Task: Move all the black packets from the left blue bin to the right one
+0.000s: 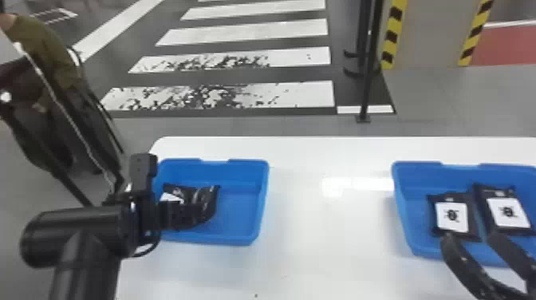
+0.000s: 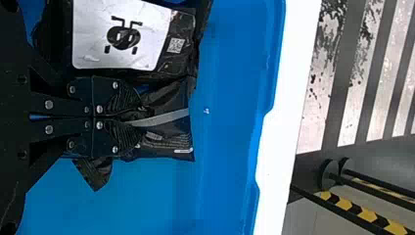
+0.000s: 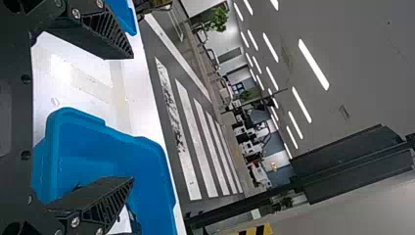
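1. Black packets (image 1: pixel 437 229) lie in two bins on the white bench (image 1: pixel 311 247), whose far left corner is rounded.
2. The right blue bin (image 1: pixel 430 171) stands well apart from the other, toward the right of the bench, with a strip of white bench between it and the far edge.
3. The left blue bin (image 1: pixel 261 199) sits by the left edge of the bench, near that far left corner.
4. The left gripper (image 1: pixel 201 213) reaches in over the left edge and down into the left blue bin. Its fingers are clenched on a crumpled packet (image 2: pixel 166 125) with a silver stripe.
5. The right gripper (image 1: pixel 471 236) is over the near side of the right blue bin, its fingers released and spread wide with nothing between them.
6. Inside the right blue bin, a left-hand packet (image 1: pixel 452 215) and a right-hand packet (image 1: pixel 508 213) lie side by side, white labels up.
7. In the left blue bin, a labelled packet (image 2: pixel 183 29) lies right beside the gripped one, on its left.
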You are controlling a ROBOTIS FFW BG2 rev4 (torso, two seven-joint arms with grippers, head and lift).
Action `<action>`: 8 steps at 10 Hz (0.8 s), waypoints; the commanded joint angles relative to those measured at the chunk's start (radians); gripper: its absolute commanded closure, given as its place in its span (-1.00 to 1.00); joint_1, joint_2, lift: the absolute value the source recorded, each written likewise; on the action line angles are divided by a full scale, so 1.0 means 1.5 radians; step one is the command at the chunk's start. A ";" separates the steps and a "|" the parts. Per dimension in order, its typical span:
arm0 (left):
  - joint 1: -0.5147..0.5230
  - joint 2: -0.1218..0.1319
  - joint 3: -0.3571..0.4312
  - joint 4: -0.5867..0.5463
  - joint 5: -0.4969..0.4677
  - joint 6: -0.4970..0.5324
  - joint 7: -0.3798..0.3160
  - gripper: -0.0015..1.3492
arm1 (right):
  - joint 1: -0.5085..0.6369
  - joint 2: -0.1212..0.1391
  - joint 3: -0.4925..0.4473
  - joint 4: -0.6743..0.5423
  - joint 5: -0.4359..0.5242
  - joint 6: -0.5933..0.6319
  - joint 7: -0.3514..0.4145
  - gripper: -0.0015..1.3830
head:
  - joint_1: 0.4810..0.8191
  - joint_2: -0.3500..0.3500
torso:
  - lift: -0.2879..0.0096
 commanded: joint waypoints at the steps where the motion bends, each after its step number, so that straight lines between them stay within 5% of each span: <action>1: 0.017 0.000 0.001 -0.042 0.012 -0.025 -0.009 0.80 | 0.000 0.000 0.000 0.001 -0.002 0.000 0.001 -0.79 | 0.27 0.52 | -0.01; 4: 0.097 -0.001 -0.017 -0.215 0.088 -0.058 -0.018 0.80 | -0.011 -0.002 0.016 -0.006 -0.015 0.008 0.009 -0.79 | 0.27 0.46 | -0.01; 8: 0.138 0.008 -0.168 -0.271 0.230 -0.151 -0.045 0.80 | -0.069 -0.024 0.078 0.002 -0.061 0.061 0.032 -0.77 | 0.27 0.18 | -0.01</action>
